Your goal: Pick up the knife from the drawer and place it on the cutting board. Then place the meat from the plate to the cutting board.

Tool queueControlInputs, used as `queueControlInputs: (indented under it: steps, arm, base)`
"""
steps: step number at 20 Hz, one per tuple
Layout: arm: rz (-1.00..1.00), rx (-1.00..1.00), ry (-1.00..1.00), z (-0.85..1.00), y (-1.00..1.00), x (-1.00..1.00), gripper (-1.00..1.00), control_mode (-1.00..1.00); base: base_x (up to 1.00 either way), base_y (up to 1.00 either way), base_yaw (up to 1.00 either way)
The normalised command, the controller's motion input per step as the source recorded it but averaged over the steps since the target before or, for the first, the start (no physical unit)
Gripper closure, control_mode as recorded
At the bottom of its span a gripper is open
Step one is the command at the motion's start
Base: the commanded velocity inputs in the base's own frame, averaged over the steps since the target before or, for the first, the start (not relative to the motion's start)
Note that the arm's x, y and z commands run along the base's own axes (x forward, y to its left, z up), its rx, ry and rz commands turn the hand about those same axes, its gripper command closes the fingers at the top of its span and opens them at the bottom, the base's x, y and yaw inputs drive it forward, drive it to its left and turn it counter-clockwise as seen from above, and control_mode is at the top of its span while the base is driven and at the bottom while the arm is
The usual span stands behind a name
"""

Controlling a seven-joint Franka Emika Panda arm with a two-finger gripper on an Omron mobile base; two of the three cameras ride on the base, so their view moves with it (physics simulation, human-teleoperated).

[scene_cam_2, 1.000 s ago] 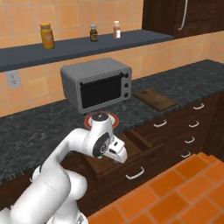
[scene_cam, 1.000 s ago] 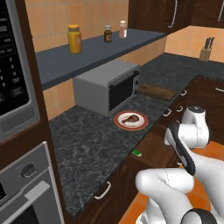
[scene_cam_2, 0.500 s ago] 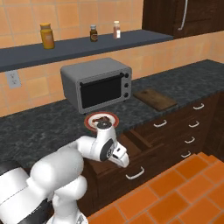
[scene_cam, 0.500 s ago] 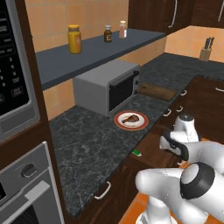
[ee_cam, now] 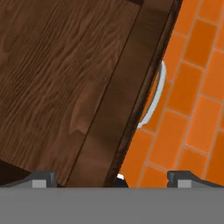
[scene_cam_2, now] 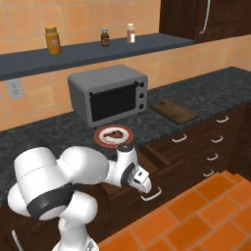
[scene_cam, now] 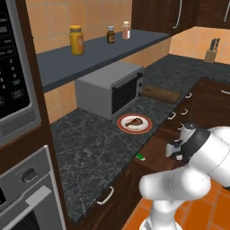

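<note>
First step judged in hand: fetching the knife (scene_cam: 140, 157), of which a green bit of handle is seen at the table edge, in the pulled-out drawer (ee_cam: 65, 78). The hand (scene_cam_2: 142, 182) is poised over the drawer's front, near its silver handle (ee_cam: 154, 98), fingers spread wide, nothing grasped. The meat (scene_cam: 133, 121) lies on the plate (scene_cam: 134, 129), just before the toaster oven (scene_cam_2: 108, 93); the cutting board (scene_cam_2: 174, 111) lies beside the oven, bare. Next, the hand should be shifted to the silver handle, to pull the drawer further out.

Both base views look down across the desk (scene_cam: 90, 148) (sharing the plate (scene_cam: 134, 123)); hand view hangs close over the drawer (ee_cam: 65, 74).
</note>
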Motion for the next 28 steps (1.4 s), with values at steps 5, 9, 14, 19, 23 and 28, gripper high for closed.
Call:
queueControlInputs:
  steps: [5, 9, 14, 19, 23, 28]
  arm:
    - [-0.03, 0.0, 0.0, -0.12, 0.0, 0.43, -1.0, -1.0]
    - [-0.01, 0.0, 0.0, -0.39, -0.01, 0.35, -1.0, -1.0]
    - [0.0, 0.0, 0.01, -0.42, -0.29, 0.02, -1.0, -1.0]
    - [0.0, 0.02, 0.01, -0.41, -0.77, -0.56, -1.0, -1.0]
    - [0.0, 0.05, 0.0, -0.39, -0.96, -0.95, -1.0, -1.0]
    - [0.0, 0.04, -0.01, -0.24, -1.0, -1.0, -1.0, -1.0]
  base:
    - [0.0, 0.0, 0.0]
    - [0.0, 0.0, 0.0]
    - [0.0, 0.0, 0.0]
    - [0.0, 0.0, 0.0]
    - [0.0, 0.0, 0.0]
    - [0.0, 0.0, 0.0]
